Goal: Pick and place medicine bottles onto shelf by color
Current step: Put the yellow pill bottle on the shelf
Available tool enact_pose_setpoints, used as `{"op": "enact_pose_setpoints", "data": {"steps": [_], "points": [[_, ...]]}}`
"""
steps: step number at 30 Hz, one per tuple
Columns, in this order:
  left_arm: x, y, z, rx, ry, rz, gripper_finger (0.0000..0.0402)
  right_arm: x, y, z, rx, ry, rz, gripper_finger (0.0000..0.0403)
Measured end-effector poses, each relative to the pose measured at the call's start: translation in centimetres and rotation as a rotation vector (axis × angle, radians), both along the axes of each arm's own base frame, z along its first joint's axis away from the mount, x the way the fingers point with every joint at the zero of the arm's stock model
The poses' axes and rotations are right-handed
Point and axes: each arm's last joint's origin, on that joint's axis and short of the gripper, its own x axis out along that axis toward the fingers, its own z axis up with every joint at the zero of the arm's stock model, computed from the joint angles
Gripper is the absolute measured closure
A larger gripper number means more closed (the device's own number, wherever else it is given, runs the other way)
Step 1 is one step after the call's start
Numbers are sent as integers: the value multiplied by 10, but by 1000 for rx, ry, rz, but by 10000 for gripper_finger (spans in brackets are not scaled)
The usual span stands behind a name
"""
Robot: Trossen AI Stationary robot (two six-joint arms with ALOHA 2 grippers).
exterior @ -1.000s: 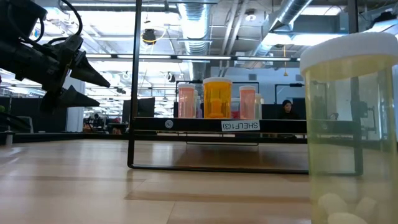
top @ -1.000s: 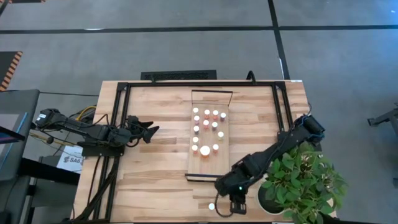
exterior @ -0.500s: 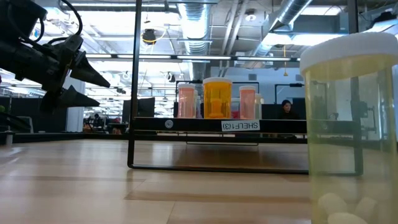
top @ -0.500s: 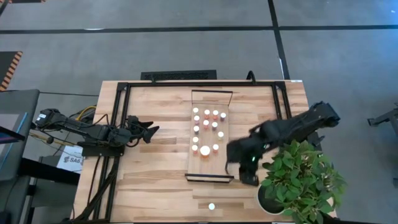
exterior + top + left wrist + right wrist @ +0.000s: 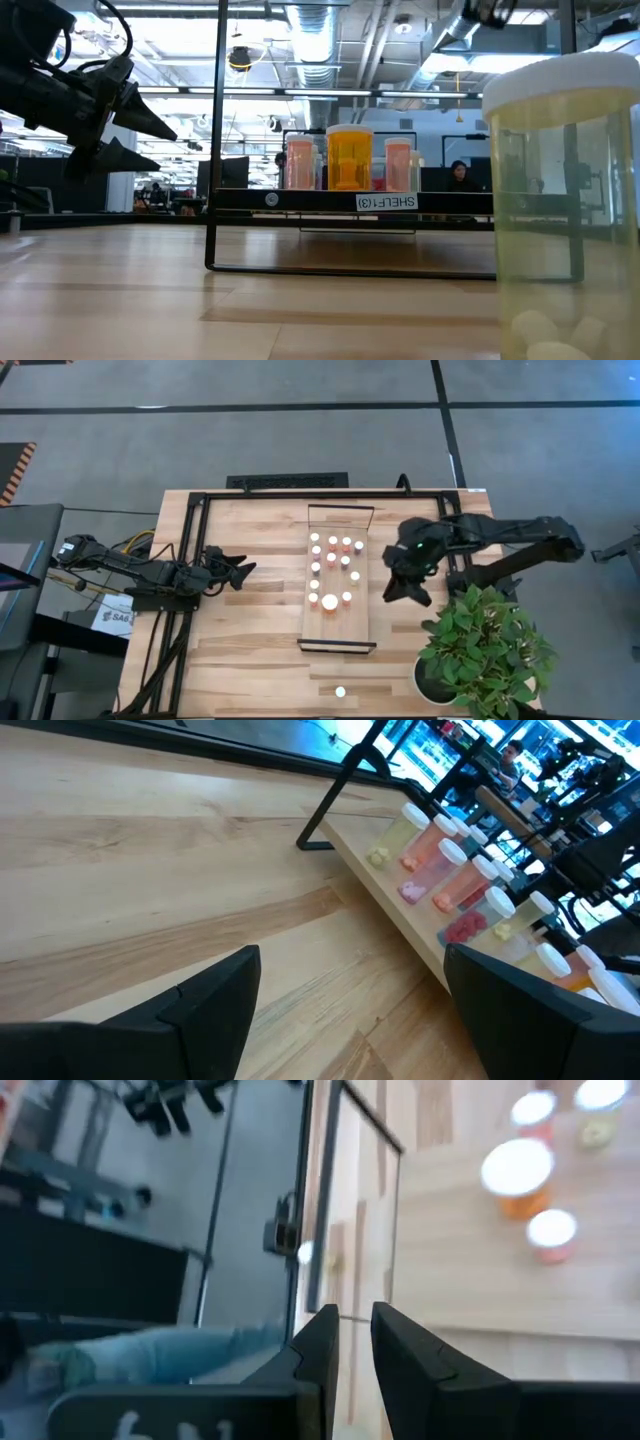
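Several medicine bottles (image 5: 333, 565) with white caps and reddish or orange bodies stand upright on the shelf (image 5: 342, 628), a pale board in the table's middle. They also show in the left wrist view (image 5: 465, 880) and the right wrist view (image 5: 517, 1172). One more bottle (image 5: 340, 691) stands alone by the table's near edge; it looms pale and close in the low view (image 5: 565, 200). My left gripper (image 5: 243, 570) waits open, left of the shelf, empty. My right gripper (image 5: 400, 592) hangs shut and empty above the table, right of the shelf.
A potted plant (image 5: 487, 650) stands at the near right corner. A black metal frame (image 5: 190, 540) runs round the tabletop's far part. Bare wood lies between the left gripper and the shelf. A person (image 5: 460, 175) sits far off in the room.
My right gripper has swung from the near edge, beside the lone bottle, up and toward the far edge, and now hangs right of the shelf; it has turned as it went and stayed shut. The lone bottle has kept its place.
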Motion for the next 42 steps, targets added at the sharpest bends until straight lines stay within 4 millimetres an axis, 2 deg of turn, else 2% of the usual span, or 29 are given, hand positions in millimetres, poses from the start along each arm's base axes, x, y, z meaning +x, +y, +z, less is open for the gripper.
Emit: {"op": "enact_pose_setpoints", "data": {"steps": [9, 18, 23, 34, 42], "points": [[0, 0, 0, 0, 1, 0, 99, -37, -34, -53, 7, -205, -156, 317], [0, 0, 0, 0, 1, 0, 99, -49, -56, -92, 6, -428, -239, 317], [0, 0, 0, 0, 2, 0, 99, -51, -66, -106, -13, -416, -400, 317], [0, 0, 0, 0, 2, -1, 99, -71, -71, -141, 54, -513, -742, 317], [0, 0, 0, 0, 2, -1, 99, -87, -68, -168, 111, -558, -832, 317]]}}
